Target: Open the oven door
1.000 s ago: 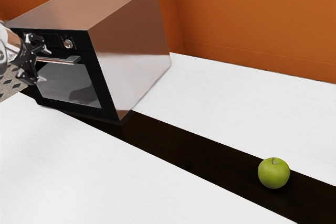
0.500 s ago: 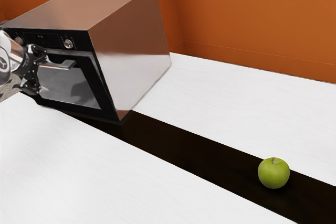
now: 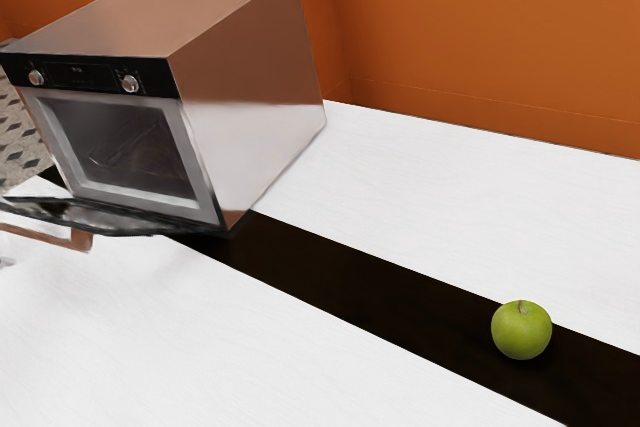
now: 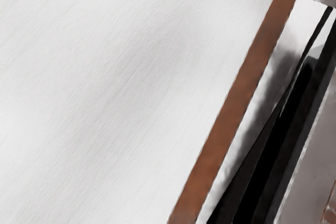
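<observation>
— Big downward swing of the oven door (image 3: 95, 217) since half a second ago: from barely ajar to folded out low and nearly level, in front of the oven (image 3: 240, 97).

— And the handle (image 3: 82, 239)?

— Carried down with the door, now out over the white worktop (image 3: 200, 347). Visible in the wrist view as well, as a long brown bar beside the door's dark edge.

— Any hold from the gripper (image 3: 5, 263), clenched or released?

— Can't tell. Just a grey sliver, probably of it, at the exterior view's left edge.

— How to treat such a door?

— As a stiff, hinged panel, probably fairly heavy and likely to drop fast past halfway. Assume fragile glass. Expect smooth, slightly slippery metal on the handle, so take hold near the middle of the bar and follow the arc rather than pull straight.

— Much left to do?

— Very little, by the look of it. Avoid pressing on the lowered door, then back off well away from the handle, without snagging.
</observation>
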You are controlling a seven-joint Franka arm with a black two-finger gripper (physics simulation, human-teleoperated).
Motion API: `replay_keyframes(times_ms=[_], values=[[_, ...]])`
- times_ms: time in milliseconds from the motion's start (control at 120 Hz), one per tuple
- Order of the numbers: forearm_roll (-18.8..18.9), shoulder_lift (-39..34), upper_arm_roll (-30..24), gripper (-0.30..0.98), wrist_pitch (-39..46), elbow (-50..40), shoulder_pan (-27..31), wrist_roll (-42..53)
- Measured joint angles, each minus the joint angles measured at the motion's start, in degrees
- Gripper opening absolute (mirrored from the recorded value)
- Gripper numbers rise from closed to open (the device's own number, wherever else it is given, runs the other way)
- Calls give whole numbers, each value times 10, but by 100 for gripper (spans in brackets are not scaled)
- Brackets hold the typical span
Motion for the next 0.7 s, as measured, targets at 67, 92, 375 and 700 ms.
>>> replay_keyframes(times_ms=[67,92,375,700], values=[[-23,-76,0,68,3,-59,32,7],[-29,-96,0,68,3,-72,39,10],[262,0,61,68,-283,418,-453,10],[271,82,56,69,-531,384,-555,42]])
